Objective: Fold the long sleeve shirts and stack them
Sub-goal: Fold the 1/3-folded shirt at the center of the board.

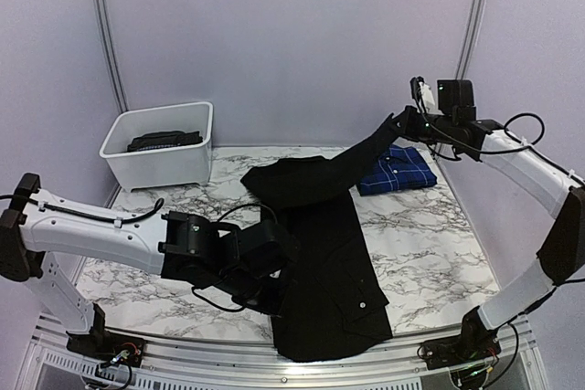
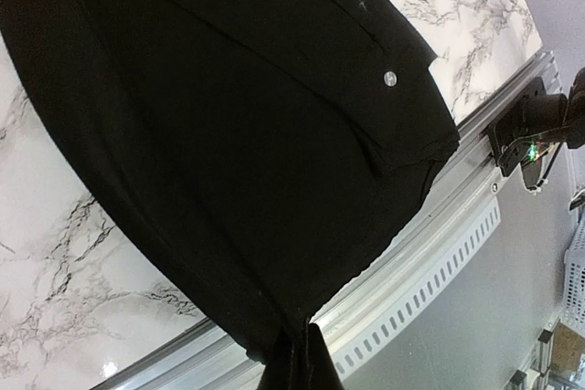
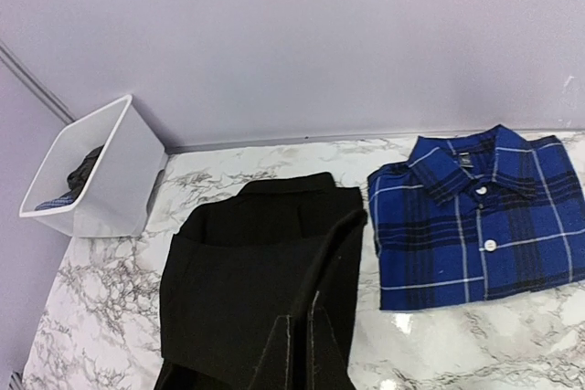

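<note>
Two grips on the black shirt (image 1: 324, 262) right now.

L side: left gripper (image 1: 263, 291), lower centre-left of the top view, is closed on the shirt's edge. Its wrist cam shows cloth pinched at bottom centre, w/ the shirt body fanning up across the frame and one button (image 2: 390, 79) visible.

R side: right gripper (image 1: 409, 123), upper right of the top view, is closed on the end of the sleeve (image 1: 361, 148). The sleeve is lifted off the table (image 1: 430, 253) in a taut diagonal.

Rest of the shirt lies flat in mid-frame, hem reaching the rail (image 1: 228, 363) at the bottom edge. Blue plaid shirt (image 1: 396, 171) sits folded right of centre, upper part of frame, just beside the lifted sleeve. White bin (image 1: 157, 167) is upper left, w/ dark cloth inside.

Step, as I read it: fold the sleeve in across the body. To do it well:
- Lower the sleeve over the torso, taut but not so hard the whole shirt drags.
- Use the L grip as the anchor.
- Lay the cuff inside the body outline, no overhang.
- Watch the plaid shirt, since a wide swing could snag it.
- Let go only once the cloth rests flat.
</note>
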`<action>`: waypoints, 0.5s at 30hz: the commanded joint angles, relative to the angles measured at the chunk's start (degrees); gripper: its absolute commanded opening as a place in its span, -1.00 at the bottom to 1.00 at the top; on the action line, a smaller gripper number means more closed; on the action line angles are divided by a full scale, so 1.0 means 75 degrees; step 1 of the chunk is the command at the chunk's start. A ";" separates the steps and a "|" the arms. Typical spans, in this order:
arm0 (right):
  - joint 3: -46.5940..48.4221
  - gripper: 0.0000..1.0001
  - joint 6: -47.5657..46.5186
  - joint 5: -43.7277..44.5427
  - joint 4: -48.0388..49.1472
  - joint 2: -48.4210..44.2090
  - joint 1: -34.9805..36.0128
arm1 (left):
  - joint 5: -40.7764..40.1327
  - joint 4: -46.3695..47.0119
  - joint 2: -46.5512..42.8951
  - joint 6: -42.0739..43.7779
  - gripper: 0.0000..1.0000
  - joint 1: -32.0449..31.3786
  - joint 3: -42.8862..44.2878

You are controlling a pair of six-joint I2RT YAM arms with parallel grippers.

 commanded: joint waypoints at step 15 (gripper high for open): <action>-0.0612 -1.00 -0.0423 0.0118 -0.0633 -0.0665 -0.0611 | 0.1196 -0.0579 0.1611 0.1064 -0.73 -0.0045 0.1012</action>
